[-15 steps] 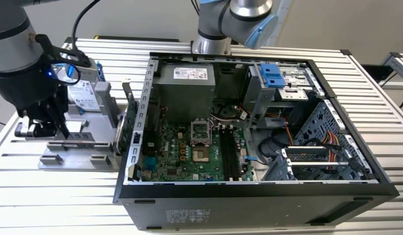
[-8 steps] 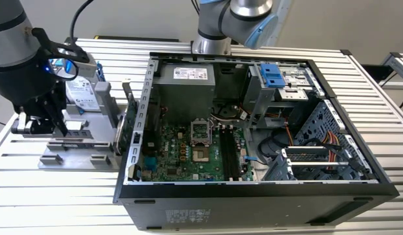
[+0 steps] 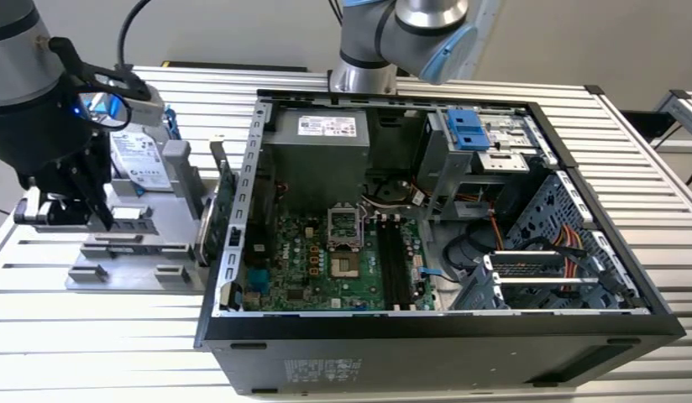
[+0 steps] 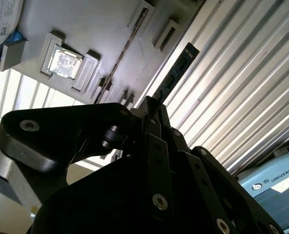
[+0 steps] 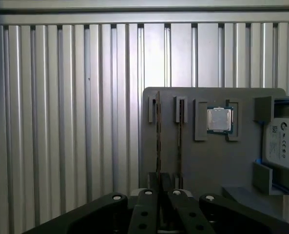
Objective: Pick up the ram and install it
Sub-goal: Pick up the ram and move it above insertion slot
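The arm's fingers [image 3: 100, 214] are hanging over the grey holder tray [image 3: 133, 252] that is lying on the ribbed worktop [image 3: 100, 336], at the exterior view's left of the open computer case [image 3: 436, 327]. In both wrist views the fingers [image 4: 151, 105] [image 5: 156, 187] are pressing together on the ram [image 4: 176, 73] [image 5: 158, 141], pinching the thin dark stick around its middle. The rest of the ram is reaching out to both sides of the fingertips, standing on edge along the tray's outer margin. Whether its lower edge is sitting in the tray's slot or hanging clear of it cannot be told.

Just beside the ram, on the tray side of the fingers, a second narrow slot [image 5: 179, 141] is running parallel to it. Farther from the fingers on that same side, a square silver processor chip [image 5: 219, 120] is lying flat in its own recess. Beyond that, a silver hard drive [image 5: 283, 144] with a blue bracket is leaning in the tray. On the other side of the fingers the bare worktop [image 5: 61, 122] is stretching away.

Well apart from the fingers, inside the case, the green motherboard [image 3: 312, 260] is lying flat with its long black memory slots [image 3: 393, 264] facing up.
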Tool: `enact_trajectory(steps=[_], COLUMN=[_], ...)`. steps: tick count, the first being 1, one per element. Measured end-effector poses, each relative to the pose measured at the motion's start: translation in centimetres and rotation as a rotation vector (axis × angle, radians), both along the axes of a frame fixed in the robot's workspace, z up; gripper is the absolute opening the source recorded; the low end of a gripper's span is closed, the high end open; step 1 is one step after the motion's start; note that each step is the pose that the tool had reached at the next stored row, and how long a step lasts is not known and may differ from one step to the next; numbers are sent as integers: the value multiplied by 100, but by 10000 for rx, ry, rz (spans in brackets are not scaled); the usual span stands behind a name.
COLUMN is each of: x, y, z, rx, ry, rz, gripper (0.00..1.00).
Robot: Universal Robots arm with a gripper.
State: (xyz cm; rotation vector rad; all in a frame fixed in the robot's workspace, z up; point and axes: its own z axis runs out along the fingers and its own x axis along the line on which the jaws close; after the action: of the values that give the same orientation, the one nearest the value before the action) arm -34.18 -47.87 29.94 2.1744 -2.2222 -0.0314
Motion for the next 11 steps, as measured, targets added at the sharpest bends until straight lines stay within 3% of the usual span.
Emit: enact_trajectory(steps=[11], x=[0], y=[0], z=[68], rx=[0], ry=[0], rz=[0], gripper=[0])
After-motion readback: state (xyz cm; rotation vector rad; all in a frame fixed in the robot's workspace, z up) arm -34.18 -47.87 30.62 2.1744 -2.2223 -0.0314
